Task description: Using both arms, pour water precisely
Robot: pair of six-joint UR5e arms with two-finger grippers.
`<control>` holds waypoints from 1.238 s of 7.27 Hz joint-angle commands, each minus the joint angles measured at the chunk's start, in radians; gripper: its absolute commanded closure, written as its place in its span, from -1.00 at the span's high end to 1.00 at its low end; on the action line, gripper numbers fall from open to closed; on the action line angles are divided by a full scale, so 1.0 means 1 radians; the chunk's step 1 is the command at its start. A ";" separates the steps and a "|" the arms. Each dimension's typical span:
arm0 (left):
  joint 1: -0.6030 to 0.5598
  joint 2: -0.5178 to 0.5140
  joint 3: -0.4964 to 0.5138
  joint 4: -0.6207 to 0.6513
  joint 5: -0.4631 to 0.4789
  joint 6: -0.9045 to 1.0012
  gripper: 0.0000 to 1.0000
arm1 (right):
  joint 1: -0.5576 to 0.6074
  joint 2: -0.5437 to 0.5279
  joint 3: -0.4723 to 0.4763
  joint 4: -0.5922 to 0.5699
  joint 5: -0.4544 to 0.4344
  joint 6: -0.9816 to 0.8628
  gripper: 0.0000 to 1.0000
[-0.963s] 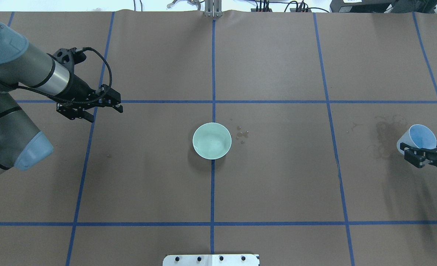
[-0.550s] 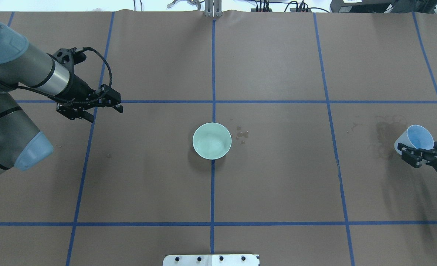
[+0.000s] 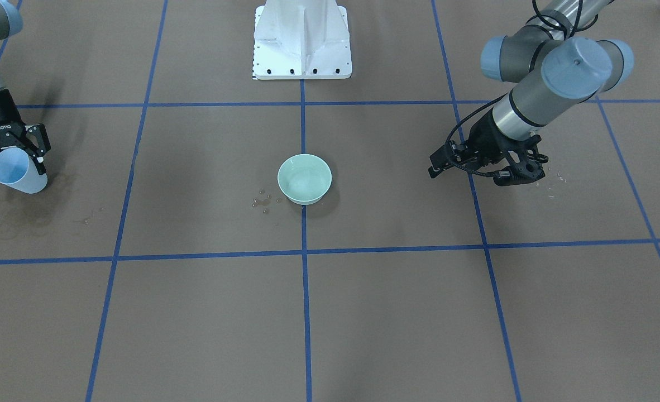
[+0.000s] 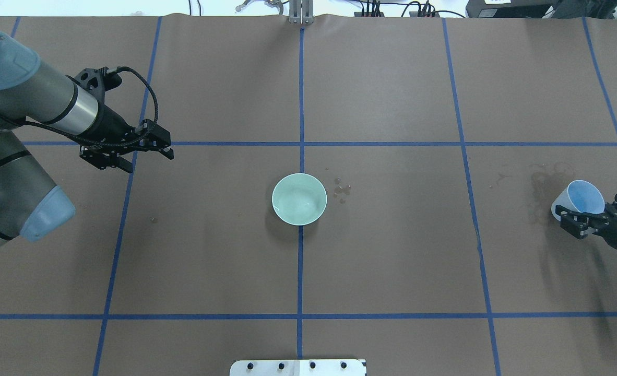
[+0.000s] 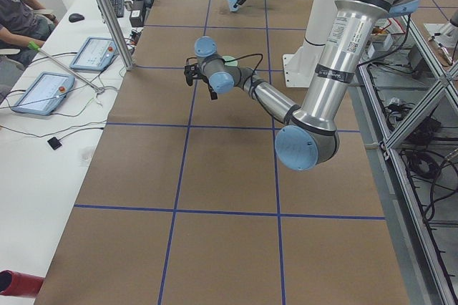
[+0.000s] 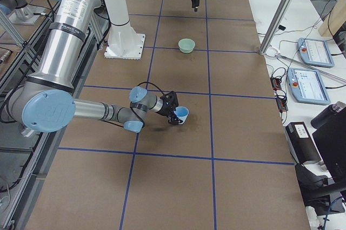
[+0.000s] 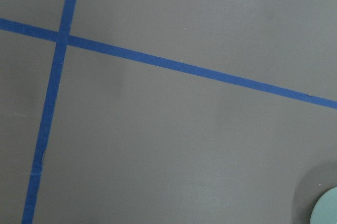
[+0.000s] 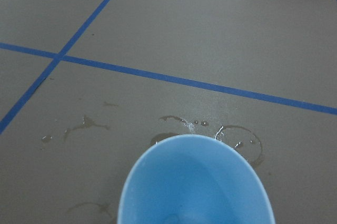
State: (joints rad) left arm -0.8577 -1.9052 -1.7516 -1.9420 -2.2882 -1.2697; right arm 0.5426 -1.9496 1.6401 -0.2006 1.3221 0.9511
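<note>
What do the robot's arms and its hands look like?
Both arms are silver-grey tubes with light blue round caps on the joints: the left arm and right arm. Each ends in a black two-finger gripper. The left gripper has a black braided cable looping past; the right gripper reads ROBOTIQ in white.

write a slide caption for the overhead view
Right gripper holds a blue cup; green bowl sits mid-table; left gripper empty.

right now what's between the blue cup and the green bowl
Overhead view: wet rings near the cup, one blue tape line, droplets beside the bowl.
</note>
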 commanded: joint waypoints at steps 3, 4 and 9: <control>-0.001 0.000 -0.003 0.000 -0.001 0.000 1.00 | -0.003 0.003 -0.008 0.001 0.002 0.000 0.98; -0.001 0.000 -0.011 0.002 -0.001 0.000 1.00 | -0.003 0.001 -0.008 0.003 0.002 0.000 0.99; -0.001 0.003 -0.023 0.006 -0.002 -0.002 1.00 | 0.000 -0.075 -0.006 0.150 0.005 -0.002 0.99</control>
State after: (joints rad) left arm -0.8590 -1.9032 -1.7739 -1.9360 -2.2901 -1.2711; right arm 0.5426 -1.9949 1.6330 -0.0977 1.3256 0.9495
